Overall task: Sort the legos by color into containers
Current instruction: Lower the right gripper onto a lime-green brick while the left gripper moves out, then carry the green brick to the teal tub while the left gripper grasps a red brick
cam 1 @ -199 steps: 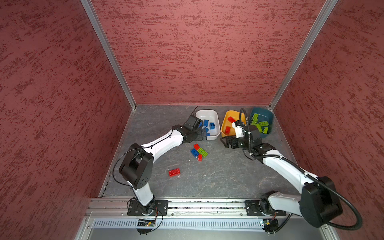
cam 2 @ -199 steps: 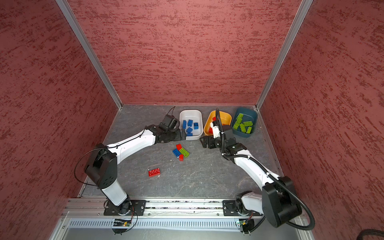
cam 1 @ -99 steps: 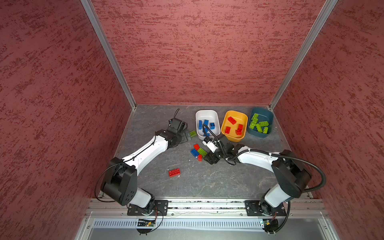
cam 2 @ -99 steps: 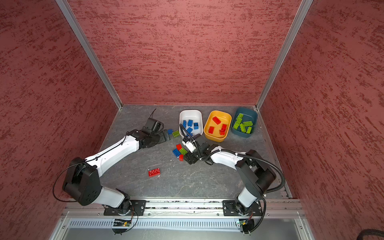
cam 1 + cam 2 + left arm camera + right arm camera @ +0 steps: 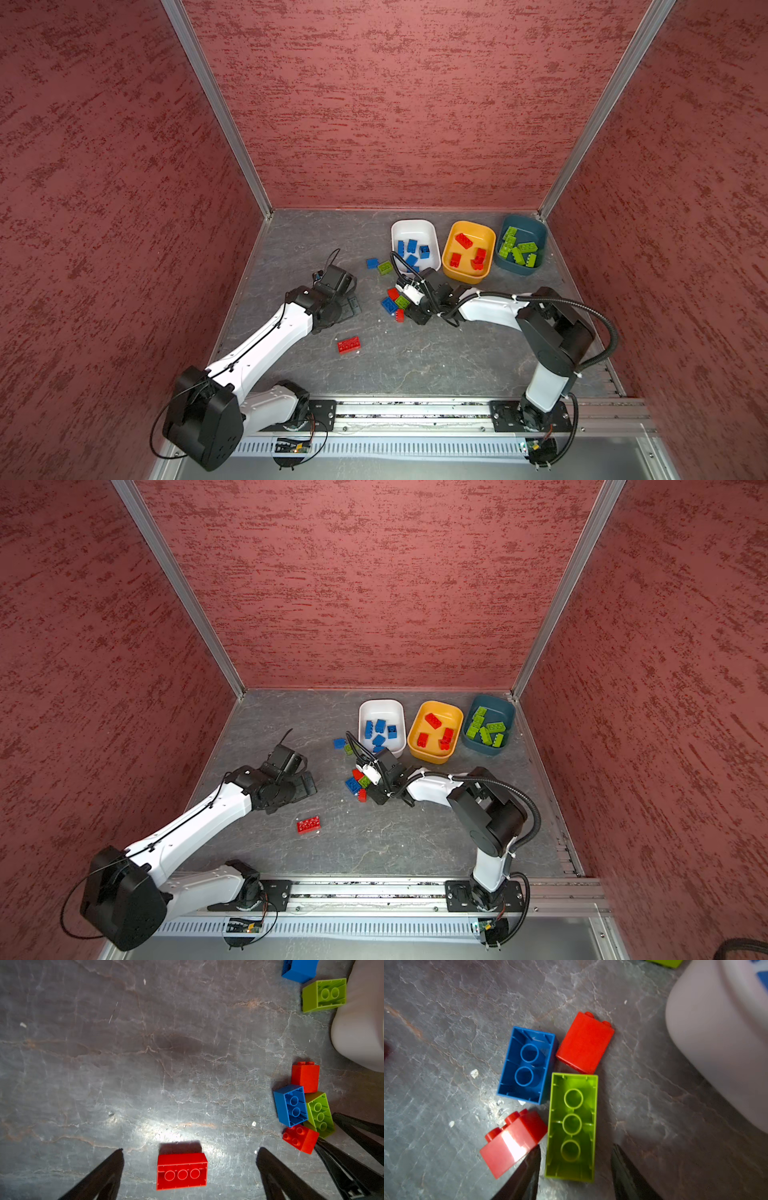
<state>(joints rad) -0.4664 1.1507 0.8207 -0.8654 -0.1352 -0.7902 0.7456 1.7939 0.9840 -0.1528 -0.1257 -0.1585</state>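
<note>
Both top views looked down from high over the rail (image 5: pixel 415 411) at six o'clock, taking in the whole bench (image 5: pixel 415 365) and the three tubs (image 5: pixel 465 276) toward one o'clock. The left wrist camera hung well above the bench, looking down past the left pincer (image 5: pixel 190 1149) at a long red brick (image 5: pixel 182 1171). The right wrist camera sat far closer, filling its view with a four-brick cluster (image 5: pixel 572 1105). Both wrist views shared that cluster and a corner of the white tub (image 5: pixel 716 1032).
</note>
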